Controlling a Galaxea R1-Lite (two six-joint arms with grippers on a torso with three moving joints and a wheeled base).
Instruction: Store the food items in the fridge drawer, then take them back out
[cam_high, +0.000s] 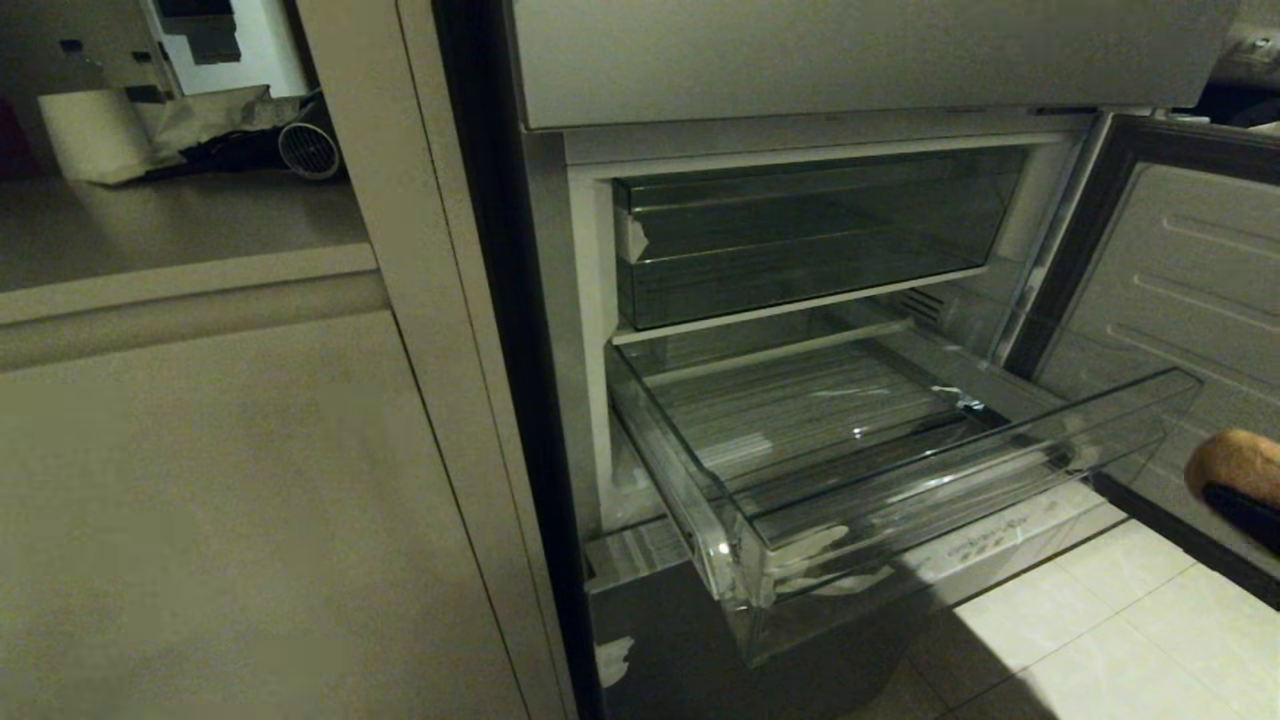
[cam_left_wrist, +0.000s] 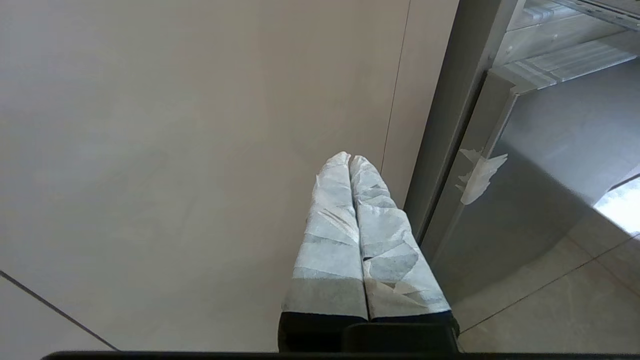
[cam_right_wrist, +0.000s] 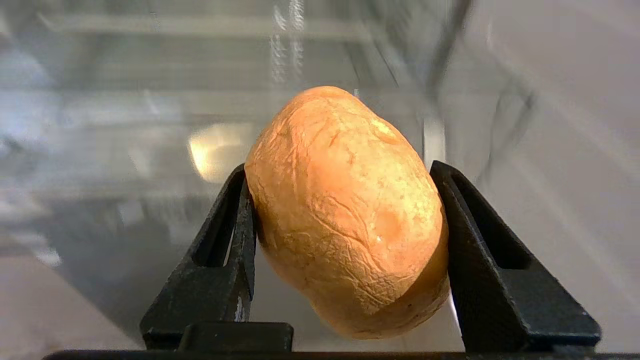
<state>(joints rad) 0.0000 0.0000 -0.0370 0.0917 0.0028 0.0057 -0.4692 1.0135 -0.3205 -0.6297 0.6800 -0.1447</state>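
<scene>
wide clear plastic fridge drawer (cam_high: 900, 470): pulled out, seemingly bare | right gripper (cam_right_wrist: 345, 210): clamping rounded orange-brown food lump (cam_right_wrist: 345, 210), right of drawer rim | left gripper (cam_left_wrist: 350, 162): fingers pressed together

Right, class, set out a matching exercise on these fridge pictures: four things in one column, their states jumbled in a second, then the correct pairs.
Things:
1. potato
2. lower drawer
3. upper drawer
4. left gripper

States:
A. pushed in
B. shut, holding nothing, beside the fridge
C. pulled out, nothing in it
D. clamped in the right gripper, off to the lower drawer's right

Pairs: 1-D, 2-C, 3-A, 4-B
</scene>
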